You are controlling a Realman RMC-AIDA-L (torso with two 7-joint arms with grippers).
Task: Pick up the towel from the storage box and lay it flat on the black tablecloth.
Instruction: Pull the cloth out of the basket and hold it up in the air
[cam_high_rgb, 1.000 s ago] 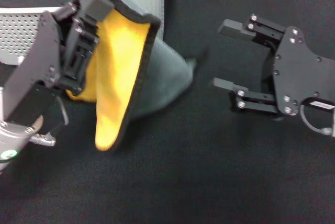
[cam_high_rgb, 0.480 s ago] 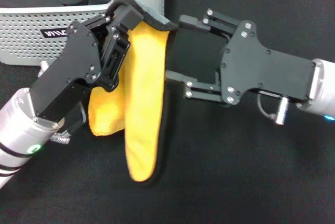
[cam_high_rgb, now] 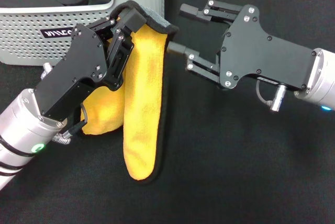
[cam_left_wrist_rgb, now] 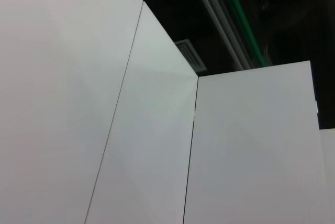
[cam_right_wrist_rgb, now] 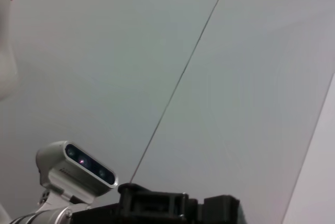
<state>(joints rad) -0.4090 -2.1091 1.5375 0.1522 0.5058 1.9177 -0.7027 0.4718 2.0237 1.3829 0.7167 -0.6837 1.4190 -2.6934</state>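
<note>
From the head view we see the left gripper (cam_high_rgb: 128, 20) reaching in from the near left, its jaws pinching the top edge of the towel (cam_high_rgb: 142, 103). The towel hangs down from that grip in a long fold, yellow face toward us, with a thin black border along its right edge and a sliver of grey at the top. Its lower end reaches the black tablecloth (cam_high_rgb: 235, 171), and a second yellow bulge of it sits behind the left arm. The towel is out of the storage box (cam_high_rgb: 63, 30), just in front of the box's near right corner.

The box stands at the far left on the cloth, pale grey-green with dotted sides and a small black label. Inside it we see dark fabric and a bit of yellow.

The right gripper (cam_high_rgb: 180, 30) comes in from the right, level with the top of the towel. Its jaws are spread wide, one finger above and one below, with the lower fingertip touching or just beside the towel's right edge near the top; we cannot tell which.

The left wrist view shows only white wall panels (cam_left_wrist_rgb: 131, 130) and a dark ceiling.

The right wrist view shows pale panels and a white camera unit (cam_right_wrist_rgb: 78, 174) above a black part of the robot.
</note>
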